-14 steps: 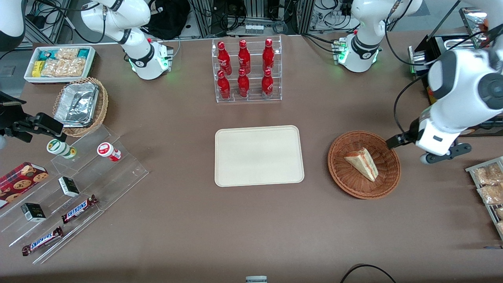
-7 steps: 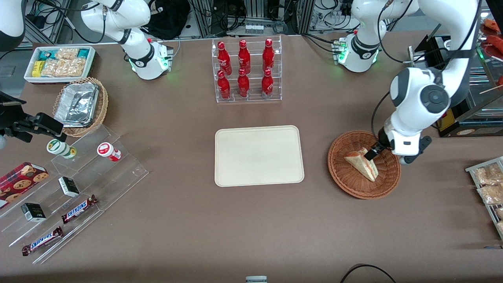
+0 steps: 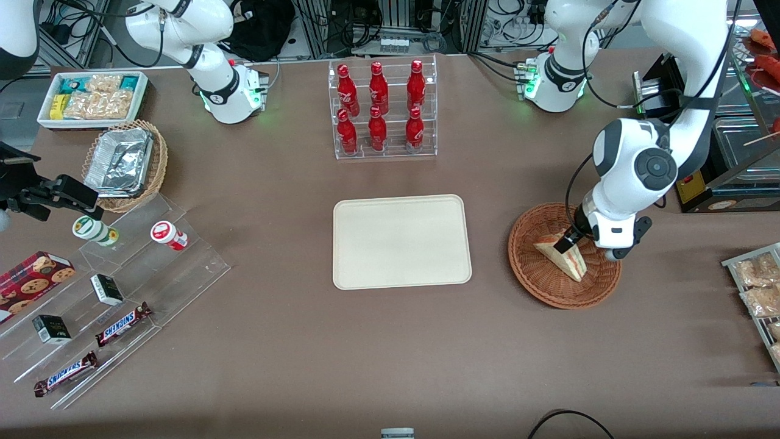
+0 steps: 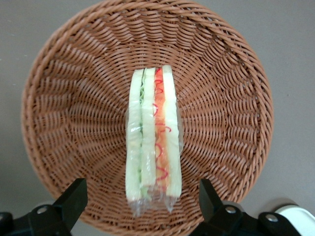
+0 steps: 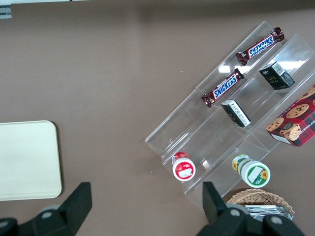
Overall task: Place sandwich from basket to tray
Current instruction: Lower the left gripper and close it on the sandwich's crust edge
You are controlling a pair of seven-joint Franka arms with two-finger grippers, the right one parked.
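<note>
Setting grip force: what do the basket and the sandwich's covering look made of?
Basket: woven wicker, matte reddish-brown, with visible strands. Sandwich: soft white bread, seemingly under thin clear film, crinkled and glossy at one end. The open gripper hovers above it.

Toward the parked arm's end from my rack of red cola bottles [image 3: 395,153] I see a snack-packet box [image 3: 67,125], a foil container [image 3: 119,161] in a tan basket [image 3: 160,166], and, nearer the camera, two Snickers bars [image 3: 124,324].
</note>
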